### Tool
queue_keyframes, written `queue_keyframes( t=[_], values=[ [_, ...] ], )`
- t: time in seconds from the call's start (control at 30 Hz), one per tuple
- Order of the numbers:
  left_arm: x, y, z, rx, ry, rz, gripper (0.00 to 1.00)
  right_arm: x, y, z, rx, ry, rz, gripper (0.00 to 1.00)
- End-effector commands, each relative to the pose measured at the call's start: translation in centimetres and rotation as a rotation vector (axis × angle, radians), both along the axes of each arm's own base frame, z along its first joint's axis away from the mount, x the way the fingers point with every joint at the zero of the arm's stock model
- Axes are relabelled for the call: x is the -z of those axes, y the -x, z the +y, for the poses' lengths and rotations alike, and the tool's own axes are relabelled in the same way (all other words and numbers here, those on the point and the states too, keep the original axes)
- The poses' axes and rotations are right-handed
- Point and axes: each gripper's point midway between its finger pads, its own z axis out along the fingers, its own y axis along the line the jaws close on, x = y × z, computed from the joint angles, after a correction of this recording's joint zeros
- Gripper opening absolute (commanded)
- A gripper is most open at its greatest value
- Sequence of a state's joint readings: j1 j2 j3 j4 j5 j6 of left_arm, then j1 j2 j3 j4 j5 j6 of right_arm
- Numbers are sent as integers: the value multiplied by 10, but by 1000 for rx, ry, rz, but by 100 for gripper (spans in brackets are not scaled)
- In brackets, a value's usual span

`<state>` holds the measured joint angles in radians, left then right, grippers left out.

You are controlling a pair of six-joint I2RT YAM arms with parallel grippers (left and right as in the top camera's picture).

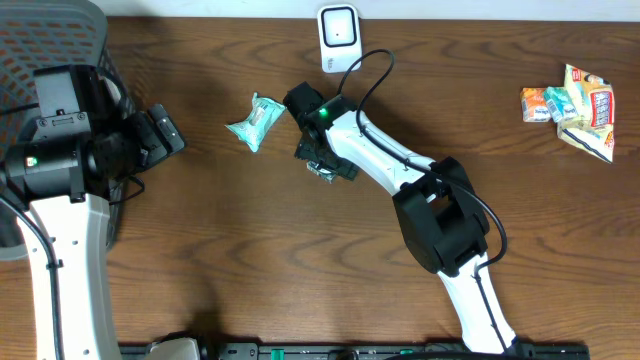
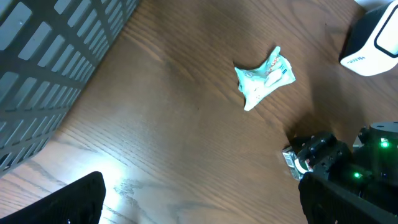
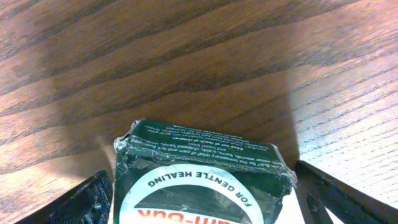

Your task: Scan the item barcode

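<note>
Box in R end effector, maybe gripped.

Robot lab bench dressed as a shop checkout: wood-grain table, white barcode scanner upright at the far edge, heap of snack packets at one end, grey mesh basket at the other. The left arm and right arm man the counter.

Bare table open across lower left-centre, white arm slanting through the middle, scanner at top centre, teal packet left of centre, snack pile upper right
</note>
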<state>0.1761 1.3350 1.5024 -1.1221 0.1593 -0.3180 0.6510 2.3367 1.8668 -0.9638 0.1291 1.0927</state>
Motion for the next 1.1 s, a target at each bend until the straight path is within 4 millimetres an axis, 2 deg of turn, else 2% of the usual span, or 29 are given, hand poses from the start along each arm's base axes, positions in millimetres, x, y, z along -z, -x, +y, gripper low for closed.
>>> queue_keyframes(
  t=[0.0, 0.37, 0.6, 0.73, 0.87, 1.07],
  values=[
    [-7, -2, 1, -3, 2, -17, 98, 13, 2, -10, 21, 38, 15, 87],
    [-7, -2, 1, -3, 2, -17, 98, 15, 4, -12, 24, 41, 25, 84],
    [-7, -2, 1, -2, 2, -17, 98, 16, 11, -18, 22, 58, 63, 75],
    [-7, -2, 1, -2, 2, -17, 98, 16, 10, -20, 3, 34, 86, 73],
    [-7, -2, 1, -2, 2, -17, 98, 17, 9, -22, -9, 10, 105, 67],
    [-7, -2, 1, -3, 2, -17, 98, 17, 7, -26, -29, 12, 108, 68]
  ],
)
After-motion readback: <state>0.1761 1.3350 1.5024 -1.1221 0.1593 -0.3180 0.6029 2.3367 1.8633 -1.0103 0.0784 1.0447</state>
